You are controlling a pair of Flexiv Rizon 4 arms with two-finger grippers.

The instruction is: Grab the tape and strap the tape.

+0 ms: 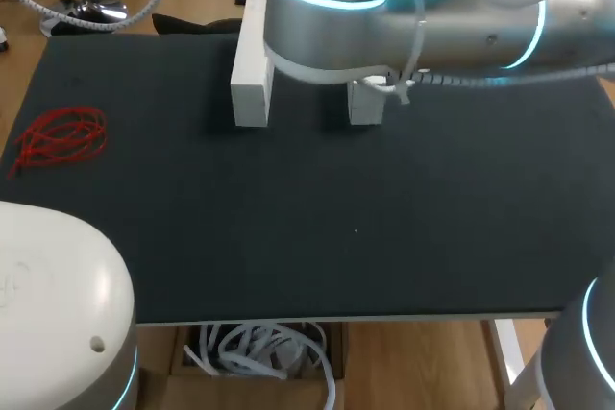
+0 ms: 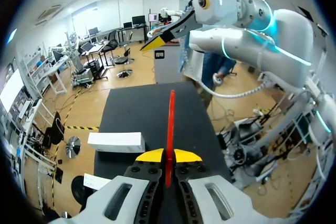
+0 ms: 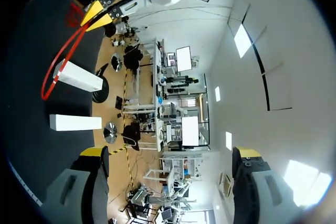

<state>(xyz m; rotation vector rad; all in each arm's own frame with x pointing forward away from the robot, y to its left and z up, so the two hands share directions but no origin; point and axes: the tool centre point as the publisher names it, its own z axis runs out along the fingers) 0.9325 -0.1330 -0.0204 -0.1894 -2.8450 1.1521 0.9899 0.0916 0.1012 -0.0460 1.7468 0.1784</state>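
Note:
My left gripper point(image 2: 168, 156) is shut on a red strap point(image 2: 170, 124) that runs straight ahead from its yellow tips, above the black table point(image 2: 136, 108). In the right wrist view the same strap point(image 3: 55, 72) curves into a loop held by the left gripper point(image 3: 96, 17). The loop overlaps the end of a white block point(image 3: 79, 77), and I cannot tell whether it encircles it. My right gripper point(image 3: 170, 153) stands wide open with nothing between its fingers. It hangs high above the table, beyond the strap's far end point(image 2: 144, 14). In the head view both grippers are hidden.
Two white blocks point(image 1: 250, 84) point(image 1: 365, 103) stand at the table's far side, partly under my right arm point(image 1: 423, 7). A bundle of red straps point(image 1: 62, 136) lies at the left edge. The left arm's base point(image 1: 58, 304) fills the near left corner.

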